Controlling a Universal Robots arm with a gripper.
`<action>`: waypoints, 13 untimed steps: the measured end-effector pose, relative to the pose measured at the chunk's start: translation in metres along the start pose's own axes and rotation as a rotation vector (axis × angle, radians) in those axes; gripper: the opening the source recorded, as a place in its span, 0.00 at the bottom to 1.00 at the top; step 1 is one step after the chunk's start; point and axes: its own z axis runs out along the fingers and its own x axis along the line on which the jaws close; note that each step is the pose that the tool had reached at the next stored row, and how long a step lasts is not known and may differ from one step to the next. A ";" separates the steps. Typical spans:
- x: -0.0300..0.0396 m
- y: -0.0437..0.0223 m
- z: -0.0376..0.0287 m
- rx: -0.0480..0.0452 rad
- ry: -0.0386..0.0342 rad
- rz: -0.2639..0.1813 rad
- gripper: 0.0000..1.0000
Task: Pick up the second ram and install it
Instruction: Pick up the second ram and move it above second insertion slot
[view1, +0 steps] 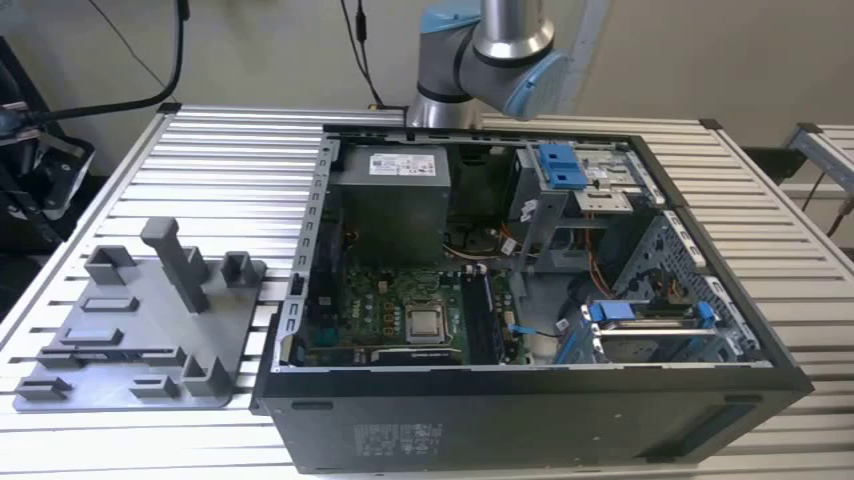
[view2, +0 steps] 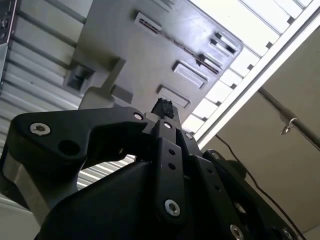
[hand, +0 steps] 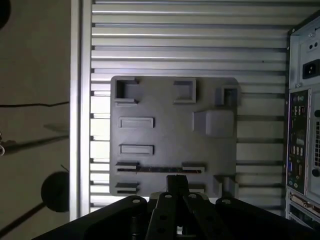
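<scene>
Step in hand: approach for pickup. The tool (hand: 176, 181) hangs above the tray (hand: 170, 137), closed on nothing. The ram (hand: 160, 170) stands on edge in a tray slot. Grasping likely calls for jaws opened astride it

Exterior view evenly lit; second wrist view: glare on table (view2: 260, 31), claw (view2: 163, 107) v. dark.

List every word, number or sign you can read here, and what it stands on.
White label on the power supply: too small to read.
Print on the side panel of the PC case: too small to read.
Marks on its rear panel: blurred.
Nothing can be quoted.
</scene>
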 end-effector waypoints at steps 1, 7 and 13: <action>0.0000 0.0000 0.0000 0.0000 0.0001 -0.003 0.11; 0.0000 0.0000 0.0001 -0.0002 0.0008 -0.018 0.11; 0.0000 0.0000 0.0000 -0.0002 0.0017 -0.035 0.11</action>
